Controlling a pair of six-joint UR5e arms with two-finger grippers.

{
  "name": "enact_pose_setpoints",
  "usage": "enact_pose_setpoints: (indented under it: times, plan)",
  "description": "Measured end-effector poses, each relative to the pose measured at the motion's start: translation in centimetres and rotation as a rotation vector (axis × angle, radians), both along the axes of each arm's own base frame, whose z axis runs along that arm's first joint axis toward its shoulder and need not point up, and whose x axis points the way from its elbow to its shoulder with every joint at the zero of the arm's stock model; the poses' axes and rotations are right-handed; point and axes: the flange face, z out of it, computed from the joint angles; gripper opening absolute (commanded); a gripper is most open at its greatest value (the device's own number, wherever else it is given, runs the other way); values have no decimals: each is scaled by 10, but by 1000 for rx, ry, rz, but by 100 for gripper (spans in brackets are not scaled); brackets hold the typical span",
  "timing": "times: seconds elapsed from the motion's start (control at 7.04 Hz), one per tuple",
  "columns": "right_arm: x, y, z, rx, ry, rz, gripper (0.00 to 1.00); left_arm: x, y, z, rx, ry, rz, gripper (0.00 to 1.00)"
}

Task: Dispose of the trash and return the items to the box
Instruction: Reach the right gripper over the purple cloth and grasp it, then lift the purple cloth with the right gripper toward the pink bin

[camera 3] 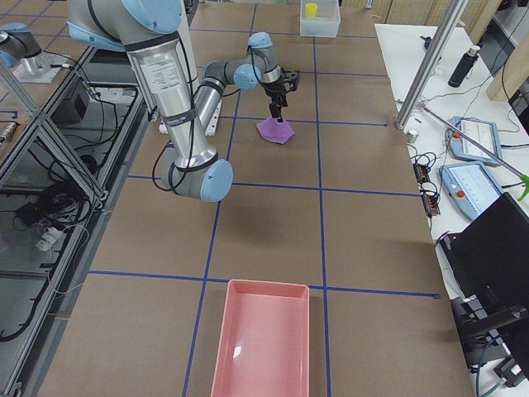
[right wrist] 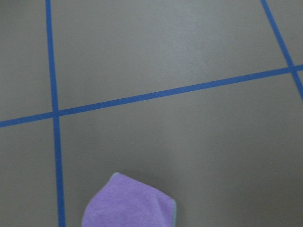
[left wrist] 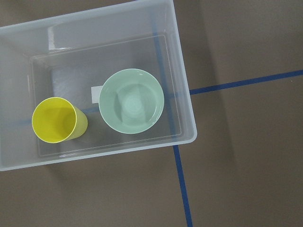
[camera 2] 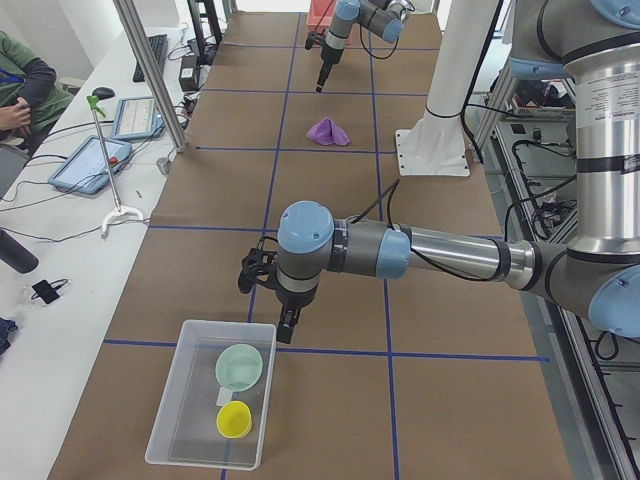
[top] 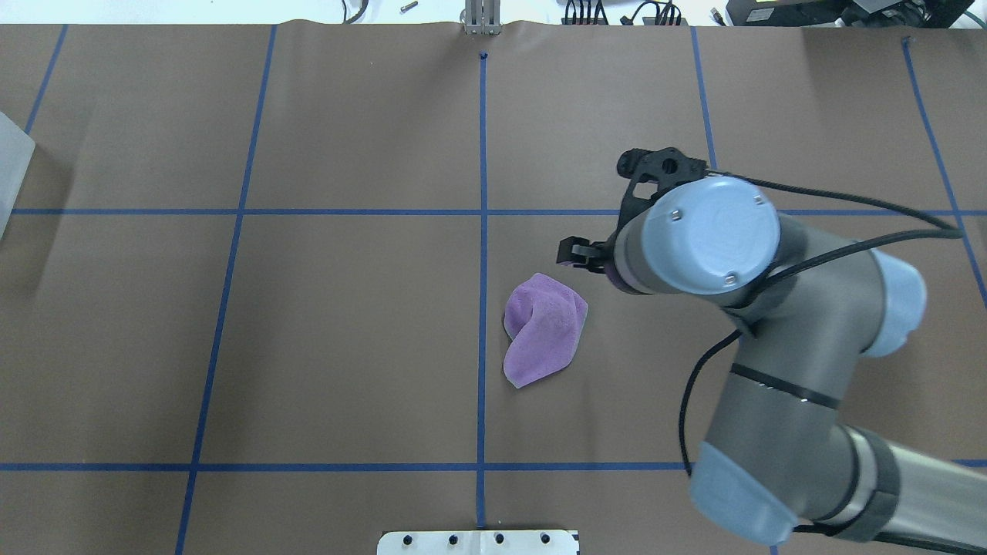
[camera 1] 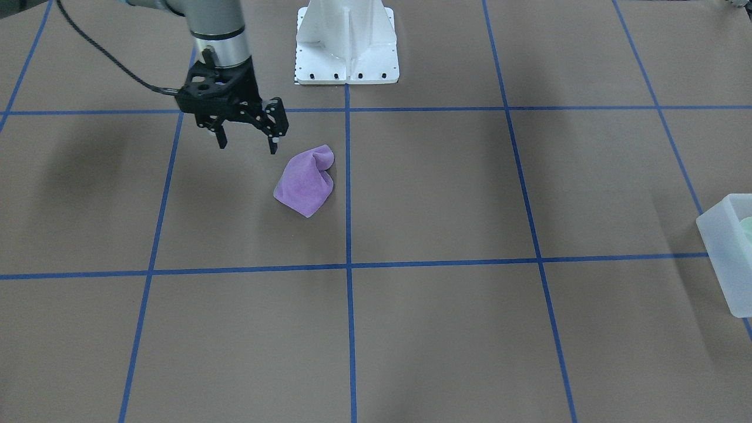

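The mint-green bowl (left wrist: 131,100) sits upright inside the frosted-white box (left wrist: 185,99), beside a yellow cup (left wrist: 54,120). In the exterior left view the bowl (camera 2: 240,366) and the box (camera 2: 165,425) lie just below my left gripper (camera 2: 268,300), which hangs over the box's far edge. I cannot tell whether it is open or shut. The box's corner (camera 1: 728,264) shows at the right edge of the front view. My right gripper (camera 1: 247,144) is open and empty, above the table right beside the purple cloth (camera 1: 305,182).
The crumpled purple cloth (top: 544,327) lies near the table's centre line. A pink tray (camera 3: 264,339) stands at the table's end on my right. The white robot base (camera 1: 346,41) is at the back. Blue tape lines grid the brown table.
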Motion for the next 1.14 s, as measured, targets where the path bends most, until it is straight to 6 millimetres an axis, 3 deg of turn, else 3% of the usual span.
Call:
enact_pose_setpoints:
  times: [0.14, 0.28, 0.43, 0.71, 0.85, 0.99, 1.14]
  plan:
    - [-41, 3, -14, -8, 11, 23, 88, 0, 0, 2, -2, 0, 0, 98]
    - [-70, 7, -20, -8, 29, 34, 64, 0, 1, 4, -5, 1, 1, 98]
    - [-86, 15, -18, -1, 48, 34, 57, 0, 2, 6, -7, 1, 1, 98]
    - [-99, 29, -5, 12, 80, 26, 57, 0, 3, 9, -13, 2, 1, 98]
    - [-102, 33, 0, 12, 88, 20, 34, 0, 3, 9, -14, 2, 0, 98]
    - [-103, 35, 2, 12, 91, 17, 0, 1, 2, 10, -15, 1, 1, 98]
    - [-104, 36, 2, 13, 91, 17, 0, 1, 2, 12, -12, 1, 2, 98]
